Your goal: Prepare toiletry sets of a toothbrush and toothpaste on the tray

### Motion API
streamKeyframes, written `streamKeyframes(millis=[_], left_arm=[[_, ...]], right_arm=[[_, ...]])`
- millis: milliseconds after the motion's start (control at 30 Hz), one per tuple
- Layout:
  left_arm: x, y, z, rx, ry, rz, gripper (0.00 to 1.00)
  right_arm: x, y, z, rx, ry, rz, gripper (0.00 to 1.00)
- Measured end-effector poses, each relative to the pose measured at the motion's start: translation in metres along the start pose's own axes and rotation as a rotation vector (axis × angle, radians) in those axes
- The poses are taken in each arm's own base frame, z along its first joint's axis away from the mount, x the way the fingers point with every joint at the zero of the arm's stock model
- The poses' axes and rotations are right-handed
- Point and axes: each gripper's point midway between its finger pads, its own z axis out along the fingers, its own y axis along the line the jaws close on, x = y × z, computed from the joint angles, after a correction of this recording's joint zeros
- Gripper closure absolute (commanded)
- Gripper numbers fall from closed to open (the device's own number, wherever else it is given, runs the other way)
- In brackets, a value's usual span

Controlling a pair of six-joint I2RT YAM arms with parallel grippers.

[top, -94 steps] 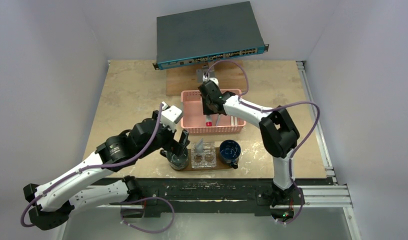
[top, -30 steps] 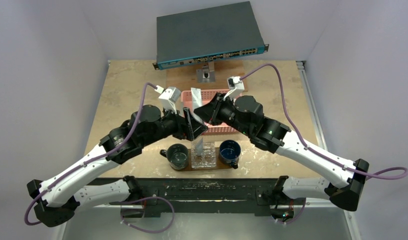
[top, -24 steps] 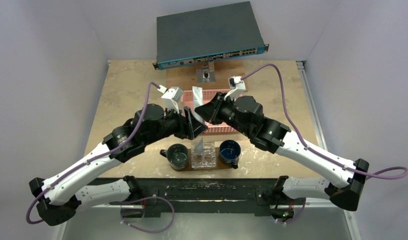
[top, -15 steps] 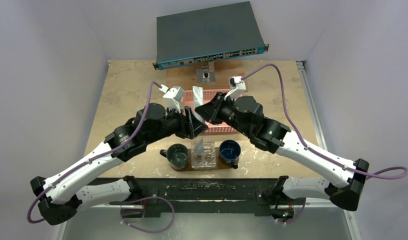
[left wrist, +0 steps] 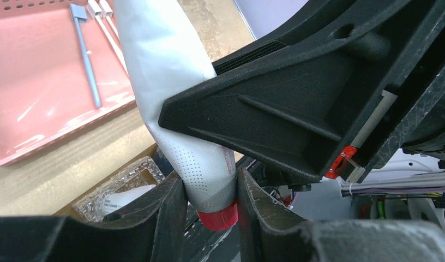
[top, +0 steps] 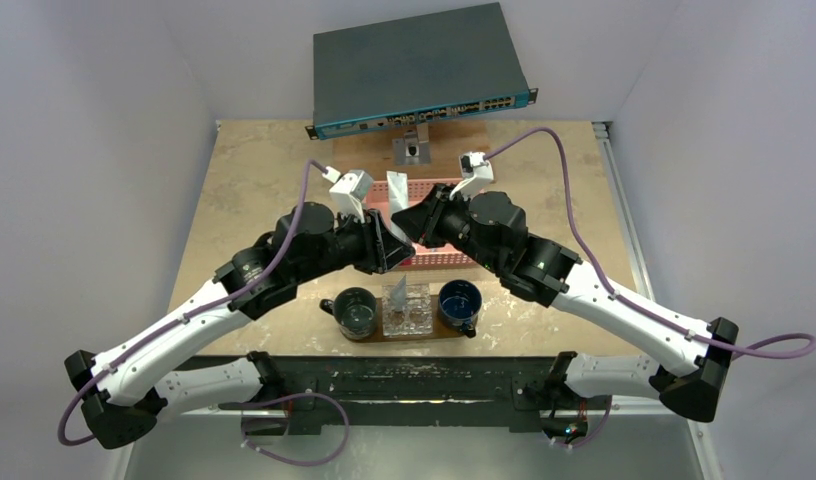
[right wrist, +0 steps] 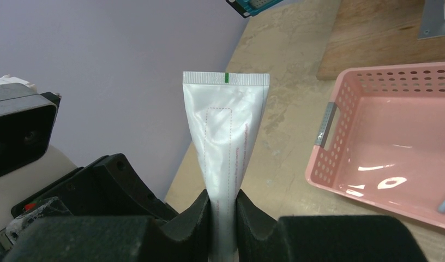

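Hand-over step: both gripped the tube (right wrist: 226, 123), right jaws at mid-body, left jaws just above its cap (left wrist: 217, 217). Next, likely, the right jaws must release.

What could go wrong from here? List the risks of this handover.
1. Both the left gripper and the right gripper clamp the toothpaste tube. A pull before one releases could crease or squeeze it.
2. The left fingers hold only the end by the red cap, so the tube may swing or slip, perhaps onto the glass dish below.
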Motion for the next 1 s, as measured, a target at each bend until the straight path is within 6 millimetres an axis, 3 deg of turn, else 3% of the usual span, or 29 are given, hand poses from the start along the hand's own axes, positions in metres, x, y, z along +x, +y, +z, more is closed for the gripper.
streamKeyframes(millis=[100, 233, 433, 700, 1000], left_arm=[[0.000, 0.000, 0.000, 0.003, 0.003, -0.001, 1.00], [0.009, 0.004, 0.001, -0.003, 0.028, -0.001, 1.00], [0.017, 0.007, -0.004, 0.001, 0.050, 0.001, 1.00], [0.023, 0.000, -0.027, 0.056, 0.075, 0.014, 1.00], [0.041, -0.004, -0.052, 0.135, 0.157, 0.089, 1.00]], right_arm=[[0.000, 0.000, 0.000, 0.000, -0.002, -0.002, 0.55], [-0.002, 0.001, -0.001, -0.002, -0.008, -0.008, 0.45], [-0.007, 0.001, -0.007, -0.005, -0.025, -0.048, 0.40], [-0.028, -0.004, -0.021, -0.010, -0.026, -0.192, 0.36], [-0.048, -0.031, -0.032, -0.033, 0.059, -0.401, 0.33]])
